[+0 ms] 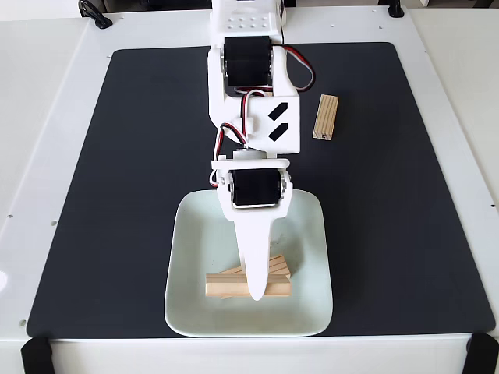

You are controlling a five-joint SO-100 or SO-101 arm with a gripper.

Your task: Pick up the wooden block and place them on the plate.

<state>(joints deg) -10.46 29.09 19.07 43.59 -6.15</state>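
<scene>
Dark mat (93, 195), claw (256, 292) hiding plate's (195, 312) blocks (226, 286)

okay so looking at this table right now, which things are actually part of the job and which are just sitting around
Part of the job:
- plate
- wooden blocks on the plate, stacked under the tool
- wooden block on the mat, upper right in the fixed view, not yet moved
- tool, down over the stacked blocks; open or shut cannot be told

Just lying about:
- black mat
- white table
- black clamps at the front corners

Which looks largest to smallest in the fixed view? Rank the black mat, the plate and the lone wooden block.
1. black mat
2. plate
3. lone wooden block
</scene>
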